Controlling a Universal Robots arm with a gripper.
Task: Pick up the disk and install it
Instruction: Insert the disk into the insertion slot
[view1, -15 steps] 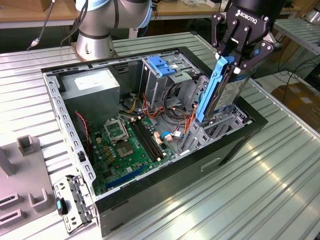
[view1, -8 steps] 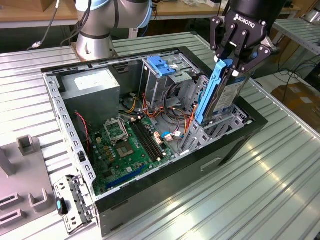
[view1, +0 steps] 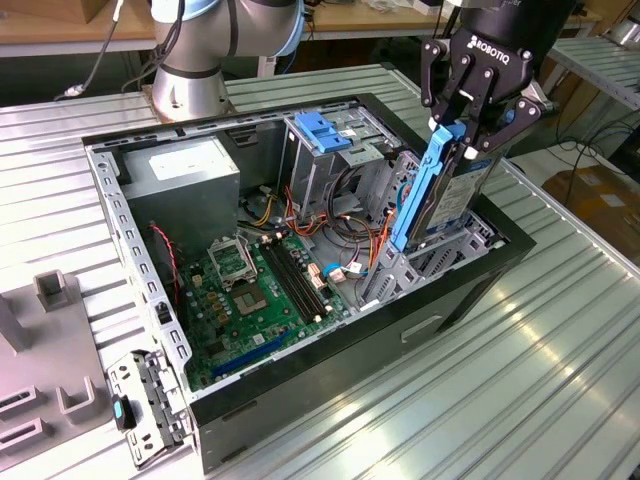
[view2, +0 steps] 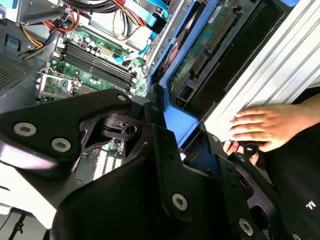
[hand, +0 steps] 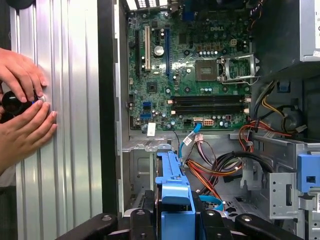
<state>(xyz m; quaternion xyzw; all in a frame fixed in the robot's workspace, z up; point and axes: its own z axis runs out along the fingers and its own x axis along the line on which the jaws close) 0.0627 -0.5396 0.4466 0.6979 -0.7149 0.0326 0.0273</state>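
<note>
One disk (view1: 452, 195) stands nearly on end, its upper end clamped in the closed claw (view1: 465, 137) and its lower end down in the drive bay at a corner of the open computer case (view1: 330, 385). Tilted like that, I'd worry the carrier could jam on the bay's metal or snag the loose cables (view1: 352, 262) alongside. It has a silvery face and a bright blue frame. A person's hands (hand: 22, 105) rest on the ribbed surface (view1: 520, 370) beside the case.

White lettering on gripper (view1: 460, 142) body; white logo on motherboard (hand: 190, 75). Pale printed label on power-supply box (view1: 185, 172), unreadable.
</note>
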